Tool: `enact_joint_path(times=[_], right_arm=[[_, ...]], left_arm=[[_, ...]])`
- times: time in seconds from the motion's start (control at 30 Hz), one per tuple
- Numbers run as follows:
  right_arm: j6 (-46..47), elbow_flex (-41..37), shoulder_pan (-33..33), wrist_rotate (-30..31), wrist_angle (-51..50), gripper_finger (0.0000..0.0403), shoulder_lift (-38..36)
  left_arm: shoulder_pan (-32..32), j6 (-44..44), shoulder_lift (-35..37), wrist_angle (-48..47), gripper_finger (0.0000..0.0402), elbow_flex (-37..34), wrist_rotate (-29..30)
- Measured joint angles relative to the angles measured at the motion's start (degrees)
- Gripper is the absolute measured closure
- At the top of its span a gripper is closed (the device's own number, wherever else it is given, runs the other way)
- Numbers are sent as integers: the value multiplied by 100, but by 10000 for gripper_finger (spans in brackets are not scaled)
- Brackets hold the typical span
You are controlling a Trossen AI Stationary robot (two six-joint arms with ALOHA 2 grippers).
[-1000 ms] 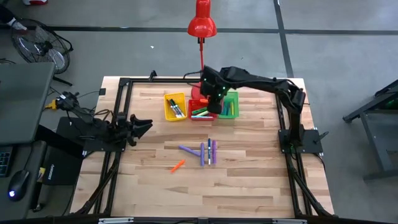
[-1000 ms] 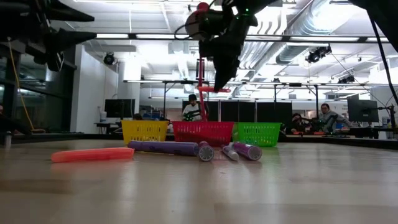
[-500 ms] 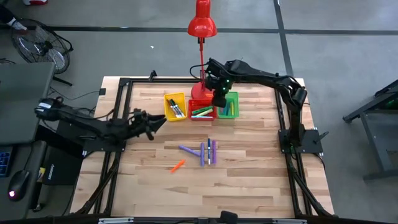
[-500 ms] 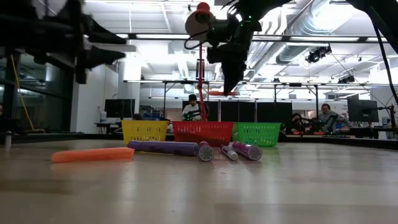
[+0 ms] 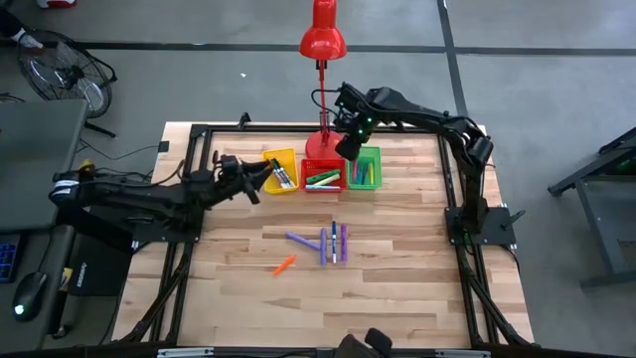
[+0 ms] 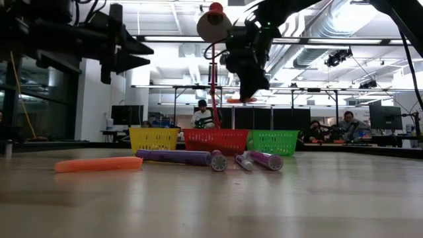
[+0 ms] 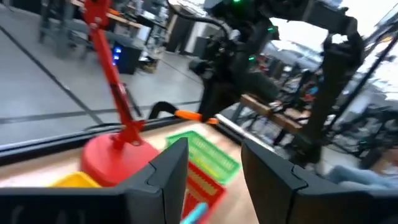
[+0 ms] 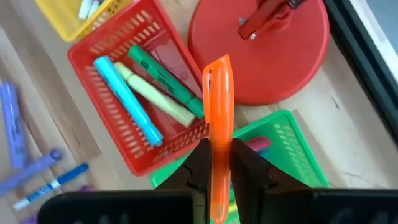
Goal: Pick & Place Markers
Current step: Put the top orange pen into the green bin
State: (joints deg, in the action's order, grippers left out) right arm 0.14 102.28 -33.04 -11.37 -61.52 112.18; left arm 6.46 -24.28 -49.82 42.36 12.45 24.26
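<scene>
Orange marker lower end hidden between right end effector fingers.

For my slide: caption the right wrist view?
Right gripper holds an orange marker above the red bin and green bin.

Three bins, one lamp, five markers loose on the table.

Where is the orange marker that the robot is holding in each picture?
High view: hidden under the right gripper, above the bins.
Low view: orange marker at that gripper's tip, above the red bin.
Left wrist view: sticking out sideways.
Right wrist view: centre.
Shared landmark: the red bin.
</scene>
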Motion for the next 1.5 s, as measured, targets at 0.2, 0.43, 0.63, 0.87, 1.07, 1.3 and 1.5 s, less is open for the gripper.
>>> enact_joint_path(times=[0.2,0.43,0.63,0.87,1.07,1.3,1.5], right_arm=[[839,0,22,167,-162,367,0],[1714,-617,50,441,-352,369,-35],[2363,-1362,83,594,0,366,-39],[3281,-1876,83,652,412,362,-44],[3907,-2199,83,664,832,353,-44],[3970,-2213,83,626,881,343,-44],[3851,-2212,83,568,886,308,-44]], left_arm=[[304,106,0,-45,254,0,211],[413,145,0,-49,254,0,222],[404,349,0,-149,254,-2,151],[404,307,0,-404,254,-2,160],[404,307,0,-550,254,-2,213],[404,305,0,-640,254,-4,226],[404,305,0,-652,254,-4,182]])
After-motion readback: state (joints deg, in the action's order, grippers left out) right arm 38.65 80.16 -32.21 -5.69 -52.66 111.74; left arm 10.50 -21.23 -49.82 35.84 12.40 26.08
